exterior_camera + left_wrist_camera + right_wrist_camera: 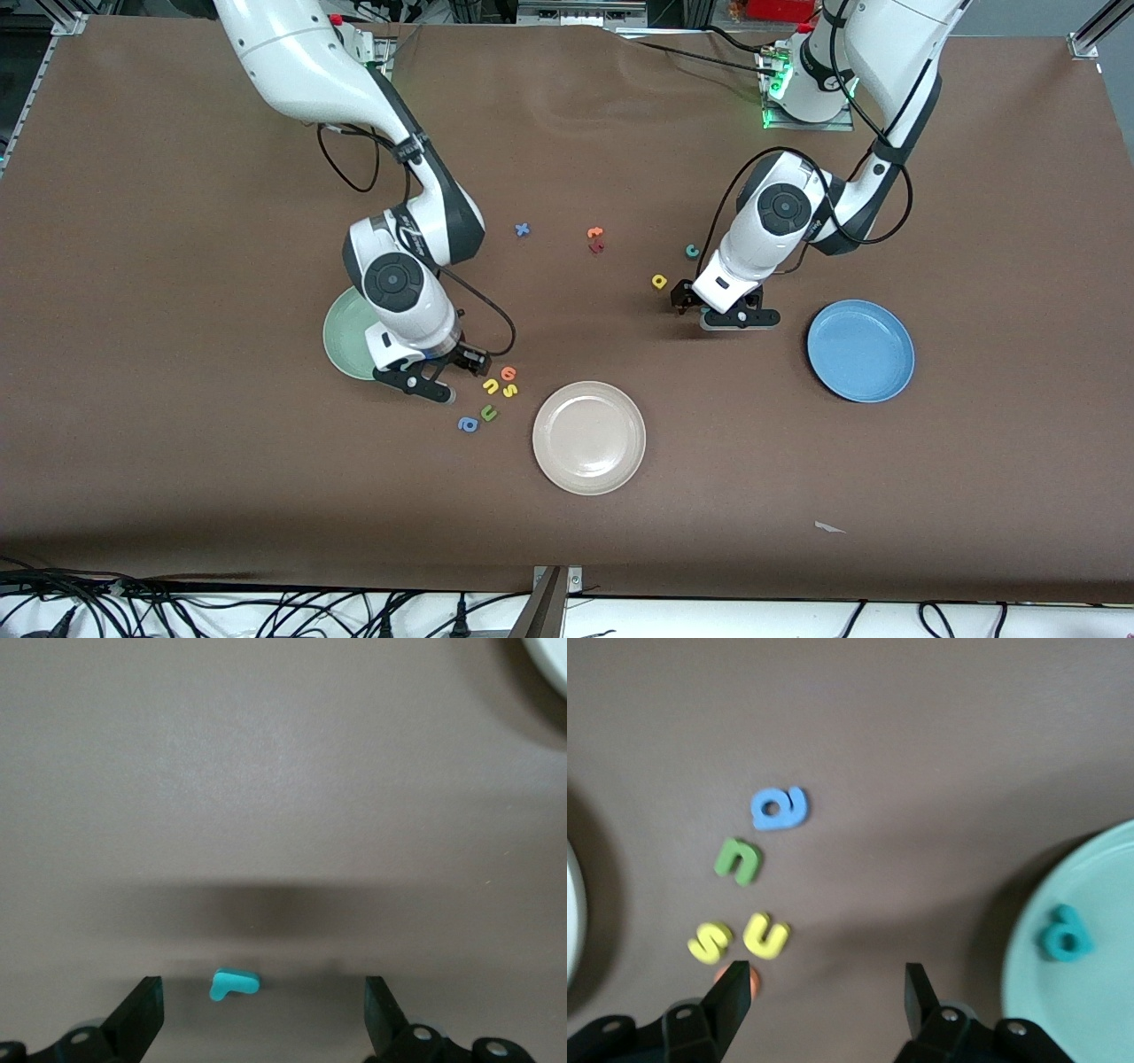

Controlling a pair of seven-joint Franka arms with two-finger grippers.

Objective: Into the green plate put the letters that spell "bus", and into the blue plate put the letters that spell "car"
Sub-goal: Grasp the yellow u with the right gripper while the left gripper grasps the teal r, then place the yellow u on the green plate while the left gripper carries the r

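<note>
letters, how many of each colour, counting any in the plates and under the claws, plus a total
teal letters: 3
yellow letters: 3
blue letters: 2
orange letters: 2
green letter: 1
dark red letter: 1
total: 12

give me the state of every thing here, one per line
green plate: holds the teal b
blue plate: empty
cream-white plate: empty
yellow u: on the table, beside the yellow s
teal r: on the table, between the open fingers of the left gripper
teal c: on the table
yellow a: on the table
right gripper: open, low over the table beside the yellow u
</note>
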